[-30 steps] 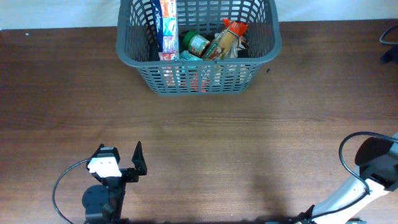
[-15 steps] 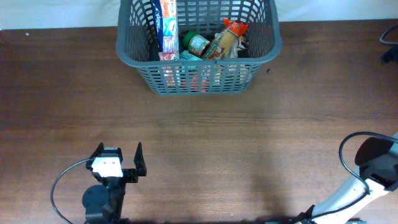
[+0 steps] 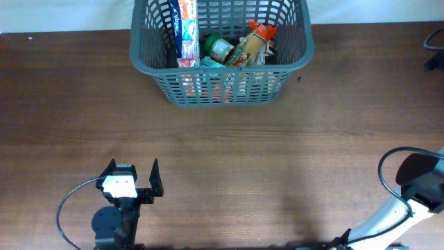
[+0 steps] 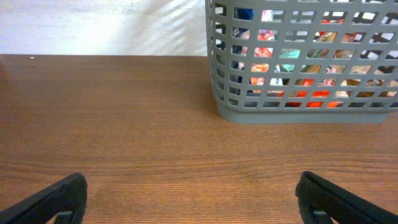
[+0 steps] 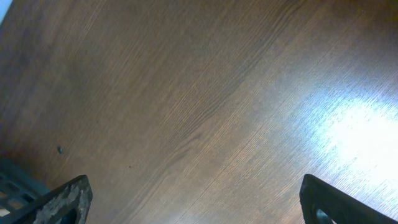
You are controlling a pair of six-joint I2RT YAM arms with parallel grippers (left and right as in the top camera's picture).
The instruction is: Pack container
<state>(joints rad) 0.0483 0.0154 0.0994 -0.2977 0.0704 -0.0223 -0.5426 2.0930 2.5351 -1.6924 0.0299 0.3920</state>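
Observation:
The dark grey slotted basket (image 3: 220, 83) stands at the far middle of the table. It holds a tall white, blue and red box (image 3: 187, 31), a green-lidded jar (image 3: 220, 48) and an orange-topped packet (image 3: 253, 42). It also shows in the left wrist view (image 4: 298, 112), with colourful items behind its lattice. My left gripper (image 3: 132, 179) is open and empty near the front left, far from the basket; its fingers (image 4: 193, 199) frame bare wood. My right gripper (image 5: 196, 202) is open and empty over bare table at the far right; only its arm (image 3: 416, 187) shows overhead.
A brown wooden table (image 3: 277, 160) fills the view. A white wall or cloth (image 4: 99, 25) lies behind its far edge. A corner of the basket (image 5: 15, 180) shows at the lower left of the right wrist view. A dark object (image 3: 436, 42) sits at the right edge.
My left gripper has straightened slightly. The basket, its contents and the right arm have not moved.

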